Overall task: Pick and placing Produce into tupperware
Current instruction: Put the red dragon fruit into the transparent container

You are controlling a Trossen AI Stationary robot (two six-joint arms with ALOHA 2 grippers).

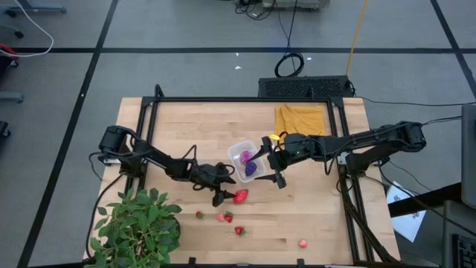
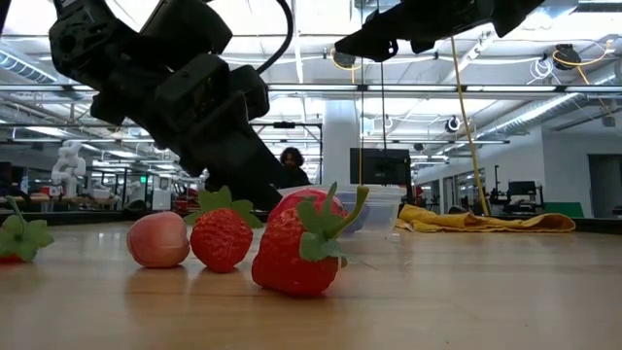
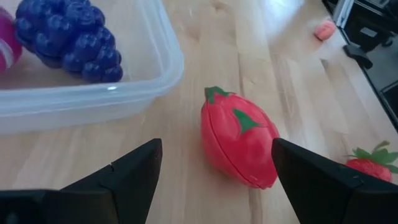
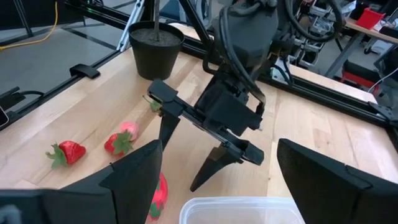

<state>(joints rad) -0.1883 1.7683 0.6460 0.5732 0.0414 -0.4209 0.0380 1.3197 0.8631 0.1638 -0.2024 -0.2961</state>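
Observation:
The clear tupperware (image 1: 239,154) stands mid-table with a purple grape bunch (image 3: 68,37) and a magenta fruit (image 3: 5,45) inside. Just in front of it a large red strawberry (image 3: 239,146) lies on its side on the wood. My left gripper (image 3: 216,146) is open and low, one finger on each side of that strawberry; I see no touch. My right gripper (image 1: 270,162) hangs open above the tupperware's right end, with nothing between its fingers.
Smaller strawberries (image 1: 228,217) (image 1: 239,231) and a pink piece (image 1: 303,243) lie loose toward the near edge. A potted plant (image 1: 137,227) fills the near left corner. A yellow cloth (image 1: 301,119) lies at the far right. A person (image 2: 290,165) is in the room beyond.

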